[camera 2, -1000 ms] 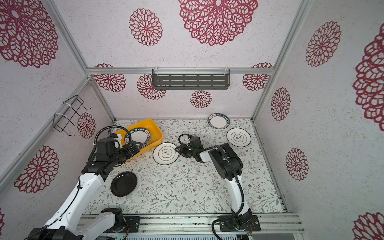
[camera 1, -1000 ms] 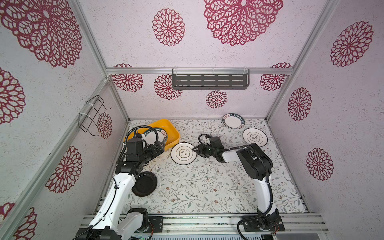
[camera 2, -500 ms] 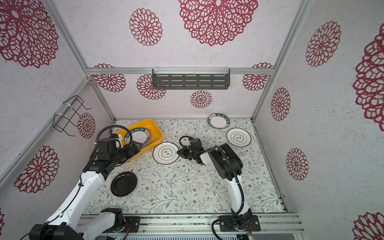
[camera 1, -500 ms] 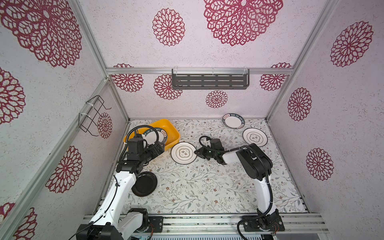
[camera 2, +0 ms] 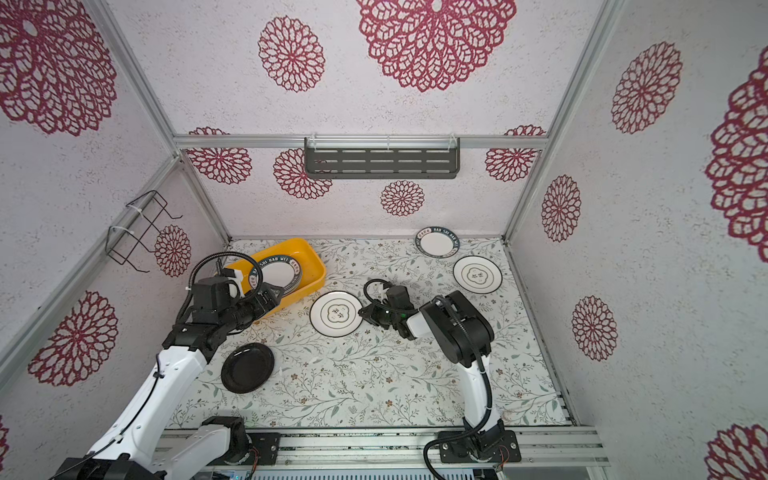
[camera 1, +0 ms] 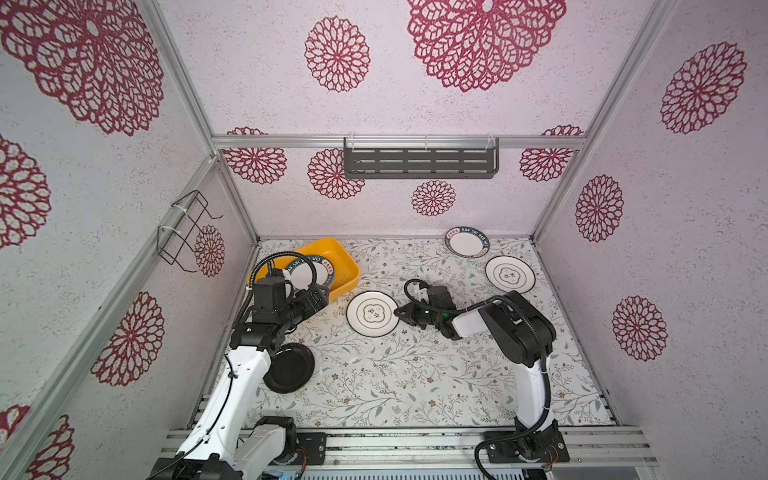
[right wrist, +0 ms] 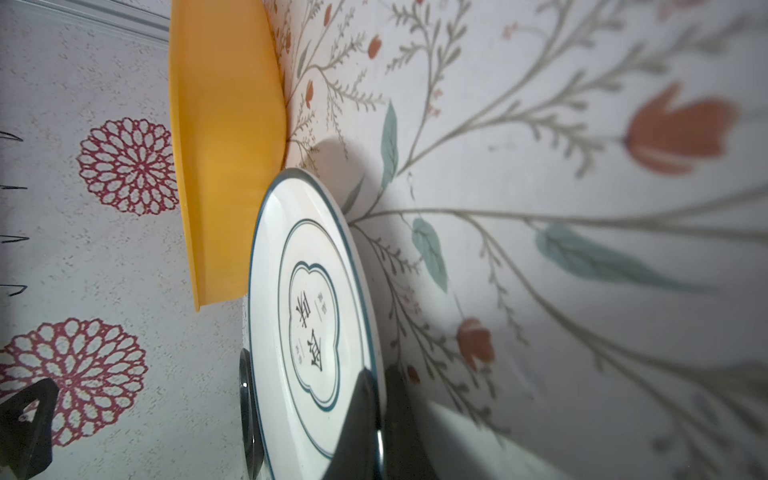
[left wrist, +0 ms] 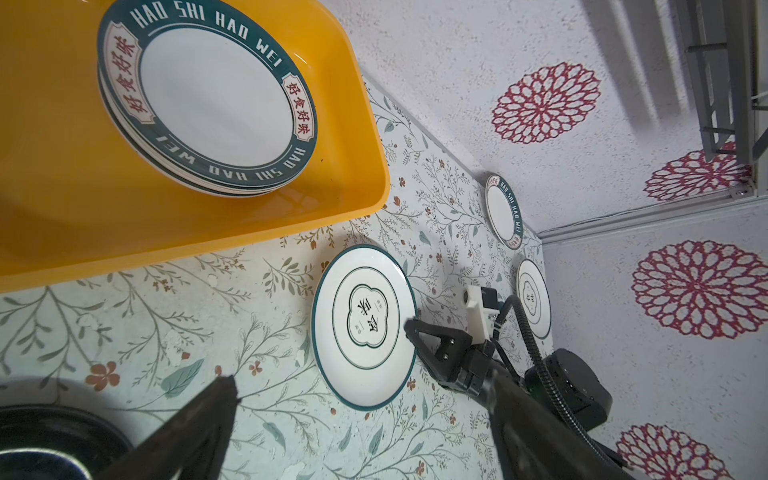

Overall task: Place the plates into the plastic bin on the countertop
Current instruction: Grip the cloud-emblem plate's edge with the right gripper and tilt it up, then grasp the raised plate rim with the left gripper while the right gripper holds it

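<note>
Top views first: the flower-outline plate lies on the countertop just beside the plastic bin. The right gripper is clamped on the rim facing its arm, and the left gripper is spread wide and empty by the bin's wall. We judge the plate to be glazed ceramic: stiff, weighty for a one-sided pinch, slick and chippable. That leaves the raised rim as the only hold, and it will likely droop when lifted. Left wrist view: same plate, one dark finger over its rim. We cannot tell whether it has left the surface. A stack of lettered plates sits in the bin already. Right wrist view: fingers pinch the rim above and below. White glaze, thin teal edge line, inner ring, flower outline around black characters.
</note>
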Available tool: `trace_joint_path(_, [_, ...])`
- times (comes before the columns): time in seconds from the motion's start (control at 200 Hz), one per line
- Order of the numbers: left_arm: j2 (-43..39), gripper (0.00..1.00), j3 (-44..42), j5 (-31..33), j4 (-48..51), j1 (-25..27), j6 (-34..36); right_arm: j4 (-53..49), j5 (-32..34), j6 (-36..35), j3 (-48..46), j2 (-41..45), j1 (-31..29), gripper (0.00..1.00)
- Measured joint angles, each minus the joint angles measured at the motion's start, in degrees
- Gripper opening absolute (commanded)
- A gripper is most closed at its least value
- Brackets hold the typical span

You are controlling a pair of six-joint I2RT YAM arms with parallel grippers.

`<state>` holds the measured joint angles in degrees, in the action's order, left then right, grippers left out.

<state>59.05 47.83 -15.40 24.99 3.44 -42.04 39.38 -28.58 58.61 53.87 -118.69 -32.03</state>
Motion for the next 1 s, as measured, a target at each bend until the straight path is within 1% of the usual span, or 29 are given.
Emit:
trace_joint_path(0.19, [0.0, 0.97, -0.04, -0.44, -0.04, 2.58, -0.66, -0.87, 0.31, 0.07, -5.18, 4.76, 0.11, 0.0])
trace_joint_path(0.38, [-0.44, 0.97, -1.86, -0.55, -0.28, 5.25, -1.14, -1.14, 1.62, 0.07, -10.45, 12.24, 0.11, 0.0])
trace_joint_path(0.51, [-0.63, 0.97, -2.14, -0.63, -0.26, 5.66, -1.14, -1.31, 2.93, 0.0, -12.68, 16.61, 0.11, 0.0])
trace_joint_path(0.736, [-0.74, 0.97, -2.12, -1.2, 0.02, 5.88, -0.76, -1.16, 4.35, 0.44, -16.0, 21.38, 0.11, 0.0])
trace_joint_path(0.946, [0.68, 0.97, 0.26, -1.84, 1.68, 5.95, 1.14, -5.31, 4.94, -0.09, -15.52, 26.36, 0.11, 0.0])
trace_joint_path(1.001, [1.9, 0.99, 0.96, -2.29, 1.64, 5.95, 1.57, -7.15, 5.11, -0.46, -14.27, 27.34, 0.11, 0.0])
